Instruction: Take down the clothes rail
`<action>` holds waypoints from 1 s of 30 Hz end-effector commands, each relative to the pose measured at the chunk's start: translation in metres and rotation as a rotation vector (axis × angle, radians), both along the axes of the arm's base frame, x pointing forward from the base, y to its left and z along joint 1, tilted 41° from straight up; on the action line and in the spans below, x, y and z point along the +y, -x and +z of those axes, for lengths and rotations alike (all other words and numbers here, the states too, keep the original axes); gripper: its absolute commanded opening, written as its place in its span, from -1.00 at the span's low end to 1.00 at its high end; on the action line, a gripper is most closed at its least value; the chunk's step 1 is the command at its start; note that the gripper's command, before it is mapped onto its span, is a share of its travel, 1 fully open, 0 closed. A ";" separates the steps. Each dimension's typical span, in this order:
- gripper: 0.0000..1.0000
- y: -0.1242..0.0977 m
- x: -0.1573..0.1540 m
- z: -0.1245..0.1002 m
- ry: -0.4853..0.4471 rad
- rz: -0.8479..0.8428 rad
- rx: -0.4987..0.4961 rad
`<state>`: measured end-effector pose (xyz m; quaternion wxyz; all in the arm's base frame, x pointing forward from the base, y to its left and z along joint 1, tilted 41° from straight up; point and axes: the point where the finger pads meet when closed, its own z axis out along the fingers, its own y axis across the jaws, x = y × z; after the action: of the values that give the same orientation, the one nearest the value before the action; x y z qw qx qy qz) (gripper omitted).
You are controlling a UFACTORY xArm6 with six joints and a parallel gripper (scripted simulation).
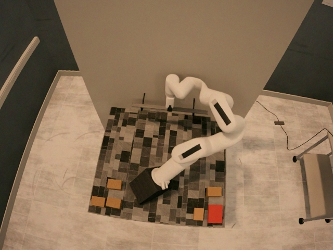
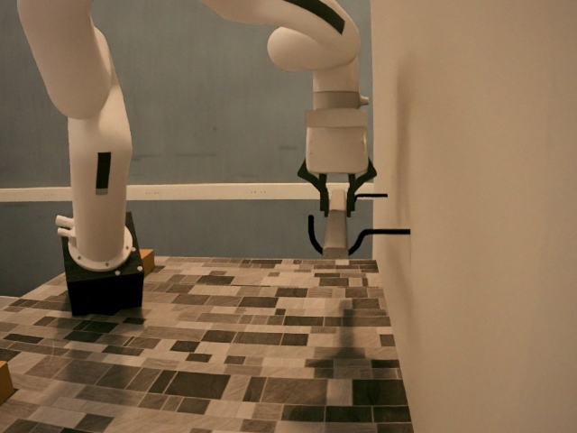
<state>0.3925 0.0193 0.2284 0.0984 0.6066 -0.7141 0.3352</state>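
The clothes rail (image 1: 166,109) is a long grey bar running along the wall above the patterned counter. In the side view I see it end-on (image 2: 336,228), lifted off the bottom of the near black hook (image 2: 353,240). The far hook (image 2: 368,196) shows behind the fingers. In the top view the two hooks (image 1: 143,101) (image 1: 193,105) stand near the rail's ends. My gripper (image 2: 336,205) comes straight down and is shut on the rail near its middle, also seen from above (image 1: 169,108).
The wall (image 2: 475,209) stands just right of the rail. The arm's black base (image 1: 146,185) sits on the counter's front part. Several orange blocks (image 1: 114,184) and a red block (image 1: 215,213) lie near the front edge. A trolley (image 1: 316,185) stands off to the right.
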 end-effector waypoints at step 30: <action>-1.00 0.005 0.013 0.017 -0.002 0.001 -0.003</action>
<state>0.3878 0.0301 0.2421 0.0983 0.6066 -0.7141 0.3352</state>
